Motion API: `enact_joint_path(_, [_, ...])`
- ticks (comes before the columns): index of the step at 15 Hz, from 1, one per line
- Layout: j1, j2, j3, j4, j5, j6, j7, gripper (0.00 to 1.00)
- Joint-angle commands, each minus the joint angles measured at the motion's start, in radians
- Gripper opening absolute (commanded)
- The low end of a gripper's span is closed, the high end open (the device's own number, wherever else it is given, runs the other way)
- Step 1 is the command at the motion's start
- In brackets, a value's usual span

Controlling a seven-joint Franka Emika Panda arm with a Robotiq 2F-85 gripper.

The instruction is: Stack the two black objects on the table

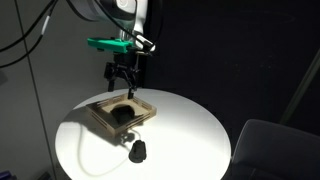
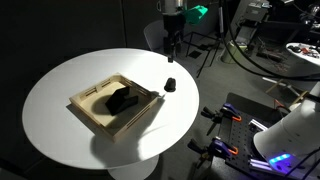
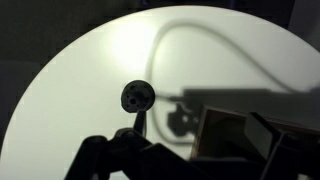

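A small black shape (image 1: 137,151) stands on the round white table (image 1: 190,125), apart from the tray; it also shows in an exterior view (image 2: 170,85). It looks like a small knob on a wider lump, but I cannot tell whether it is one piece or two. From above in the wrist view it is a round black knob (image 3: 136,96). No other small black piece shows. My gripper (image 1: 122,78) hangs well above the table between the small black shape and the tray, with its fingers apart and nothing in them. It also shows in an exterior view (image 2: 172,45) and in the wrist view (image 3: 195,150).
A shallow square light-wood tray (image 1: 97,118) lies on the table and holds a larger angular black block (image 1: 122,113). Both also show in an exterior view, the tray (image 2: 92,115) and the block (image 2: 122,100). The room around is dark. Equipment stands beside the table (image 2: 290,120).
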Motion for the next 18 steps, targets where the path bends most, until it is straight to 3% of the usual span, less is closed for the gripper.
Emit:
enact_joint_path(1, [0.008, -0.070, 0.005, -0.040, 0.008, -0.028, -0.025, 1.00])
enact_joint_path(8, [0.002, -0.016, -0.003, 0.004, 0.001, -0.008, -0.005, 1.00])
enact_joint_path(14, [0.005, 0.001, -0.006, -0.003, 0.114, 0.087, 0.137, 1.00])
enact_joint_path(18, [0.020, -0.023, 0.006, -0.039, 0.091, 0.129, 0.229, 1.00])
